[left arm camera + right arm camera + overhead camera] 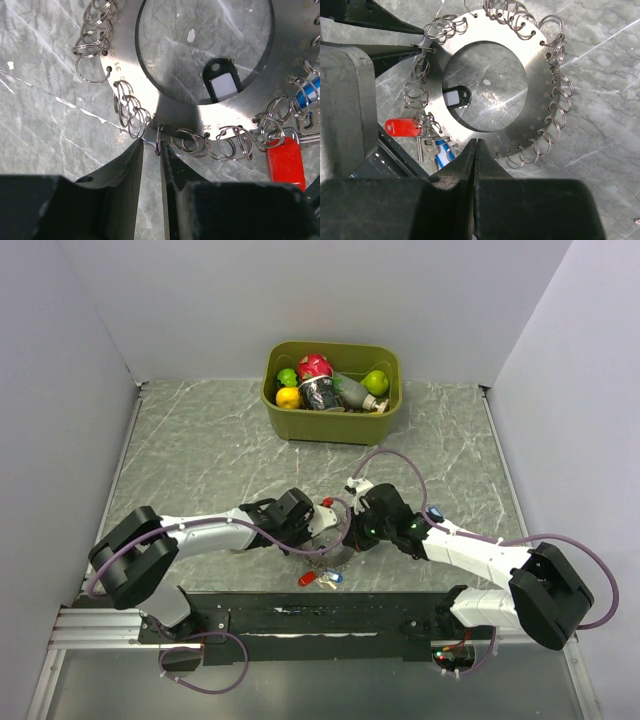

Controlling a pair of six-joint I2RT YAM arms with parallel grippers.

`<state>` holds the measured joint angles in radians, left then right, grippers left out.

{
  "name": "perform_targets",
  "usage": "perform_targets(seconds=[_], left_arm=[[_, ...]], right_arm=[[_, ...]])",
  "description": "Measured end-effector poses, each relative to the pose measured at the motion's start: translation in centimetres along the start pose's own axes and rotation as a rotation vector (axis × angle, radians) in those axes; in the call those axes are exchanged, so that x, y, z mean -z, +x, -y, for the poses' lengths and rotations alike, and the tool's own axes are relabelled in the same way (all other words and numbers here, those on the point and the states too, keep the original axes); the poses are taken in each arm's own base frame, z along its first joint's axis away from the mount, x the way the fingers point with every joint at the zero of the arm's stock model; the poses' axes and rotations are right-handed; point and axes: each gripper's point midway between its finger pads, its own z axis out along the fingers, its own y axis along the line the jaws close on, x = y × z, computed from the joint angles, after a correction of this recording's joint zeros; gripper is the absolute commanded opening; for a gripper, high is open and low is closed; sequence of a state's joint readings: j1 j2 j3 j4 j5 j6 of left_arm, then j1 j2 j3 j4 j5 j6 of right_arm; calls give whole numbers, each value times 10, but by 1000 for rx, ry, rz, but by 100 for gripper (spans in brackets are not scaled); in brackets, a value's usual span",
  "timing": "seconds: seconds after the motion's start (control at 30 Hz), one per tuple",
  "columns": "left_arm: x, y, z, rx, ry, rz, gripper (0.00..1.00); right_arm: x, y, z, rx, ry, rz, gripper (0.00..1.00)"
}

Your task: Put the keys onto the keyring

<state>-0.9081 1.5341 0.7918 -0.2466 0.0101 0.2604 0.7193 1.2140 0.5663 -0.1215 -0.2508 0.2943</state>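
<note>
The keyring (540,95) is a flat metal disc with a wide hole and several small split rings along its rim; it also shows in the left wrist view (125,30) and, mostly hidden between the arms, in the top view (328,538). A red key (402,127) and a blue key (440,155) hang at its rim. A black key (456,96) lies in the hole, partly under the disc. My left gripper (151,145) is narrowly open with one split ring (159,140) standing between its tips. My right gripper (476,142) is shut at the disc's near rim.
A green bin (385,420) with fruit and a can stands at the back. The disc's red key (307,579) and blue key (331,578) lie by the black base rail (300,615). Grey walls stand on both sides.
</note>
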Motion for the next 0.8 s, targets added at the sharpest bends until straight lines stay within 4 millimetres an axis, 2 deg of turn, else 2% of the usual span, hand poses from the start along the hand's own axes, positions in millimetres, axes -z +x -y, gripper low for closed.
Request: perform_targets(seconds=[0.13,0.33,0.4,0.53,0.67,0.8], left_arm=[[7,-8,-2,-1,-11,36,32],[50,-42,-14,11,-74,250,34],[57,-50,-19,19,-93,290,32],[46,-43,-23,33,-96,258,30],[18,-17,-21,41,-76,139,29],[3,-1,-18,43,-64,61,29]], right_arm=[[0,0,0,0,-1,1,0],[0,0,-1,0,-5,0,0],[0,0,-1,0,-6,-1,0],[-1,0,-1,1,-7,0,0],[-1,0,-1,1,-7,0,0],[-1,3,0,-1,-4,-4,0]])
